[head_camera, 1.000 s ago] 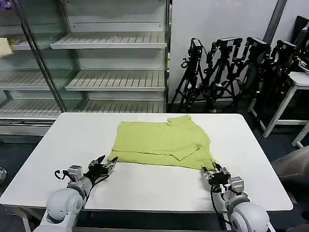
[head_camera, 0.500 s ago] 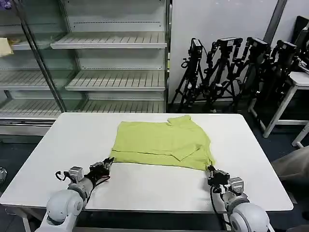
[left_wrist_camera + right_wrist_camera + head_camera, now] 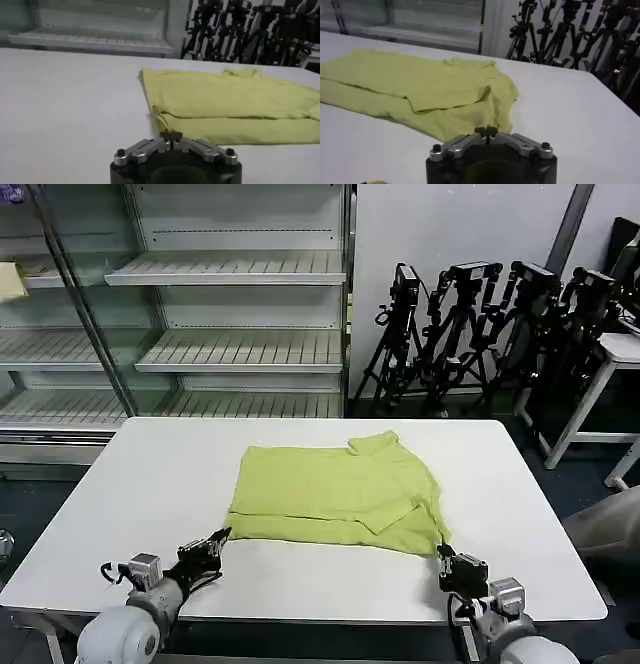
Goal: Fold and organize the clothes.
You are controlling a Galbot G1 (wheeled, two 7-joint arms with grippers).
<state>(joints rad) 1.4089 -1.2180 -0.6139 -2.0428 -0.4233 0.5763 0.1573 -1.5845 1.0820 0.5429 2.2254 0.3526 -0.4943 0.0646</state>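
Left wrist view first: the left gripper (image 3: 171, 136) is seen closed up tight, fingertips pressed together with thin cloth between them, dragging the near left corner of the T-shirt (image 3: 235, 107) toward the robot. Same deal on the other side, where the right gripper (image 3: 485, 131) is pinched closed on the shirt's near right corner. Both sets of fingers are built from black bodies with bare metal links. The shirt is a plain lime yellow-green, thin and soft, laid flat and folded into a rough rectangle with a doubled-over near hem and one sleeve flopped across the top layer. It's spread mid-way across a smooth white tabletop (image 3: 140, 474), which is backed by empty slatted shelves (image 3: 235, 349) and a cluster of black tripods (image 3: 480, 324).
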